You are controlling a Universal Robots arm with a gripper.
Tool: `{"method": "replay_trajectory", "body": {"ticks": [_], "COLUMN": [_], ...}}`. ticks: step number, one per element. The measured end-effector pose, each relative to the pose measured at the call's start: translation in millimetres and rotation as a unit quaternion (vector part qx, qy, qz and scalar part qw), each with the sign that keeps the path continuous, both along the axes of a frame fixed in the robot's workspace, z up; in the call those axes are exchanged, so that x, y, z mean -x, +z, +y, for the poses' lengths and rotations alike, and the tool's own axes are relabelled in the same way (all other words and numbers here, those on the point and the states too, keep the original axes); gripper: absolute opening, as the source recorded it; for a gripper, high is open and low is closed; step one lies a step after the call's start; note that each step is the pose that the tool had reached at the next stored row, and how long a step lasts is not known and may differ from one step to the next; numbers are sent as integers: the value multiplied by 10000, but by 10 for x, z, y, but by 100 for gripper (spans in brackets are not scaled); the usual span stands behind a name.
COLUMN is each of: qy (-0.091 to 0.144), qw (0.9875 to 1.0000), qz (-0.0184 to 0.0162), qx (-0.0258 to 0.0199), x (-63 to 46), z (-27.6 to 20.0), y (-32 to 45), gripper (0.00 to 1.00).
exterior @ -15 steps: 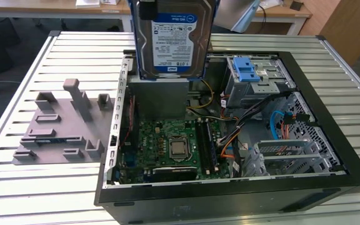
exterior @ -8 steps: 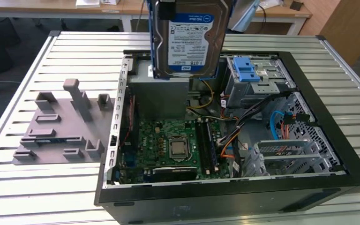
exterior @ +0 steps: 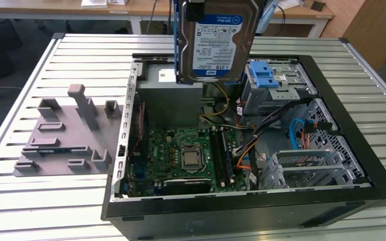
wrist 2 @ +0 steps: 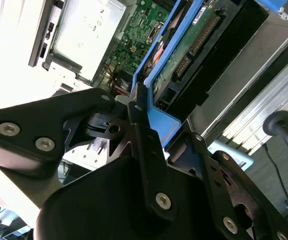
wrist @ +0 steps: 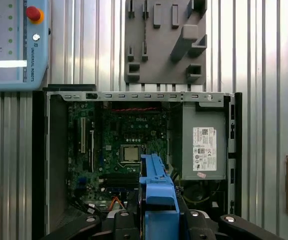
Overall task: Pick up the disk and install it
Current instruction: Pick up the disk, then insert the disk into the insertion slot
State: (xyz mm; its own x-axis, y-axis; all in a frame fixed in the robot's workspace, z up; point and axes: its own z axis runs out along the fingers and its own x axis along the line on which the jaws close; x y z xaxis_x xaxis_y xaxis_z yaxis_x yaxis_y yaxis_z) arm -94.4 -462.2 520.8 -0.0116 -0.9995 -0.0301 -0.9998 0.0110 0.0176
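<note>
The disk, silver with a white-and-blue label and a blue bracket along its edges, hangs on edge high above the open computer case. It hovers over the middle of the case, above the motherboard. My gripper is shut on the disk's blue bracket, with black fingers pressing it from both sides. The second wrist view shows the disk's green circuit board and its connector side. In the first wrist view the bracket end sits between the gripper's black links, over the motherboard.
A drive cage with a blue plastic carrier stands at the case's back on the exterior view's right. A grey fixture plate with upright pegs lies on the slatted metal table beside the case. A teach pendant rests on the table.
</note>
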Motion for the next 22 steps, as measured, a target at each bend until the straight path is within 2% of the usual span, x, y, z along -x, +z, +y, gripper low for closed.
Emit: {"method": "replay_trajectory", "body": {"ticks": [12,22], "qy": [0,0], "qw": [10000,10000], "qz": [0,-1], "qx": [0,-1], "x": [-248,-546], "z": [2,1], "y": [-13,-25], "gripper": [36,36]}}
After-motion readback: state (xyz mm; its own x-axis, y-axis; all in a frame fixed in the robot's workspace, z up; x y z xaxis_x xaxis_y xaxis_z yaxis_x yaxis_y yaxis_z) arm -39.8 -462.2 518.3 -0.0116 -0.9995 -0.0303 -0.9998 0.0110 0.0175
